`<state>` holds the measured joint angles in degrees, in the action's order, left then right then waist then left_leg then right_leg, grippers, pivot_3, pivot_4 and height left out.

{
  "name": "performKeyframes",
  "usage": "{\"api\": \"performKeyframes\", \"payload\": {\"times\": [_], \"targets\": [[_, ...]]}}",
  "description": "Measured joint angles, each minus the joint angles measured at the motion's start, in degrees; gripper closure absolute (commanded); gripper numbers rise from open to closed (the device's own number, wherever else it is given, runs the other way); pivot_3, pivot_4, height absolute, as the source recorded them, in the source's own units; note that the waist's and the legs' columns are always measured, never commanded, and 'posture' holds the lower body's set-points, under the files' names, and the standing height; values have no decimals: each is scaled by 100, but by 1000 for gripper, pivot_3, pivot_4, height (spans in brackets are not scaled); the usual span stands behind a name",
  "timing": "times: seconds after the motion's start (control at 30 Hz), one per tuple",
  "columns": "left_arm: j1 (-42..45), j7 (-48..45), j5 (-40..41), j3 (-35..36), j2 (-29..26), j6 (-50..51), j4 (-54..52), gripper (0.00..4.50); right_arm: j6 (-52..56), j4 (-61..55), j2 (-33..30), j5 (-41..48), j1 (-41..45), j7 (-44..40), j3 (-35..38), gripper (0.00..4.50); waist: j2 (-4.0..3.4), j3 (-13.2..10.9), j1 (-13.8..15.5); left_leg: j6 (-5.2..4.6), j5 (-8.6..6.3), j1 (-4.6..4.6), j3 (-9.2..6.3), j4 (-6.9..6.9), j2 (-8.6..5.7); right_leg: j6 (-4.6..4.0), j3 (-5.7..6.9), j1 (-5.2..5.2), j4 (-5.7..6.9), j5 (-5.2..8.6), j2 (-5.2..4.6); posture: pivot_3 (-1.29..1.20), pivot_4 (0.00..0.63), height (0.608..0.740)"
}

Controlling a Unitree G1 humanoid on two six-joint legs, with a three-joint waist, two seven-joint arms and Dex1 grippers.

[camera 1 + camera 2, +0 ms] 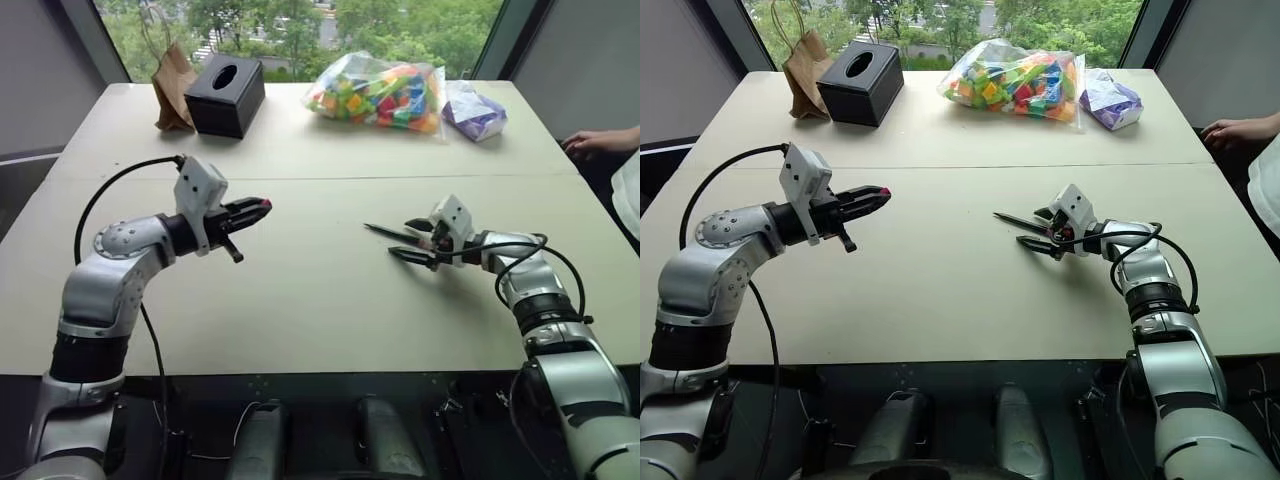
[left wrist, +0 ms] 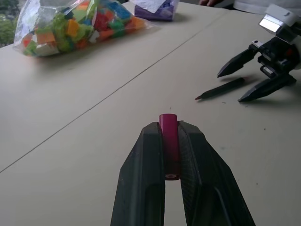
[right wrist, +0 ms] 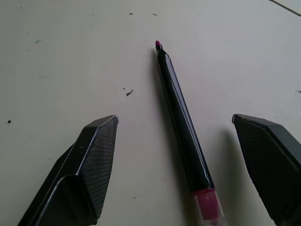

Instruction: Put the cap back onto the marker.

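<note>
Left gripper [image 1: 258,208] pinches the cap [image 2: 168,136]; right gripper [image 3: 188,141] gapes wide around the marker [image 3: 181,117] lying on the table [image 1: 300,290]. Beyond sit a black tissue box [image 1: 225,94], a brown paper bag [image 1: 172,90] and a bag of blocks [image 1: 380,92]; no legible writing, as far as can be made out.

Marker: the marker [image 3: 182,129] lies flat on the table [image 3: 61,52]. It is long, thin and black.
Tip: the small pink tip is at the far end, away from the gripper.
Back end: a pink band, close to the camera.
Right gripper: the right gripper [image 3: 175,127] has its two black fingers [image 3: 96,155] spread wide apart.
Where: the marker lies between the two fingers, touching neither.
Table: pale, with a few little dark specks.
</note>
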<state>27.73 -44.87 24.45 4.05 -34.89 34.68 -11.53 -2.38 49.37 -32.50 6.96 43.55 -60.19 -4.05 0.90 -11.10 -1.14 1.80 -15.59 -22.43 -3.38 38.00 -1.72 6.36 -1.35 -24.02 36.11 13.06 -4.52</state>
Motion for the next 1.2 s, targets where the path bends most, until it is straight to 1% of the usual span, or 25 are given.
{"api": "performKeyframes", "payload": {"times": [0.17, 0.3, 0.4, 0.6, 0.8, 0.97, 1.07, 1.2], "targets": [[-7, 59, -5, -21, 31, -28, -4, 4479, 146, 581, 19, -34, 364, -127, 7, 480, 0, 0, 0, 0, 0, 0, 0, 0, -1, 0, 0, 0, 0, 0, 0, 0, 150, 740], [-36, 131, -6, -26, 51, -37, -14, 4479, 193, 757, 26, -123, 517, -259, 6, 480, 0, 0, -2, 0, 0, 0, 0, 0, -1, 0, 0, 1, 0, 0, 0, 0, 150, 740], [-57, 163, -7, -26, 56, -45, -33, 4500, 146, 832, 27, -238, 585, -308, -7, 1339, 0, 0, -3, 1, 0, 0, 0, 0, -1, 0, 0, 1, 0, 0, 0, 0, 150, 740], [-112, 215, -9, -26, 55, -78, -81, 4500, -38, 830, 47, -413, 569, -390, -17, 4480, 0, 0, -4, 1, 0, 0, 0, 0, -1, 0, 0, 1, 0, 0, 0, 0, 150, 740], [-110, 170, -14, -32, 116, -328, -18, 4500, -225, 654, 45, -470, 416, -393, -12, 4480, 0, 1, -2, 1, 0, 1, 0, 0, -1, 0, 0, 2, 0, 0, 0, 0, 150, 740], [-30, -206, -82, -210, 198, -921, 462, 4500, -495, 186, -47, -687, 230, -370, -121, 4480, -1, 1, -1, 1, 1, 2, 2, 0, -3, 0, 1, 1, 1, 0, 0, 0, 150, 740], [114, -682, -297, -456, 199, -1590, 1047, 4500, -638, -533, -223, -866, 134, -522, -325, 4480, -6, -2, -1, 2, 1, 1, 5, 0, -5, 0, 0, -2, 1, 0, 0, 0, 150, 740], [542, -1388, -459, -601, 300, -2425, 2071, 4500, -529, -2124, -662, -877, 154, -825, -415, 4480, -11, -5, 15, 4, 2, -8, 4, 0, -5, 1, 2, -13, 3, 0, -1, 0, 150, 740]]}}
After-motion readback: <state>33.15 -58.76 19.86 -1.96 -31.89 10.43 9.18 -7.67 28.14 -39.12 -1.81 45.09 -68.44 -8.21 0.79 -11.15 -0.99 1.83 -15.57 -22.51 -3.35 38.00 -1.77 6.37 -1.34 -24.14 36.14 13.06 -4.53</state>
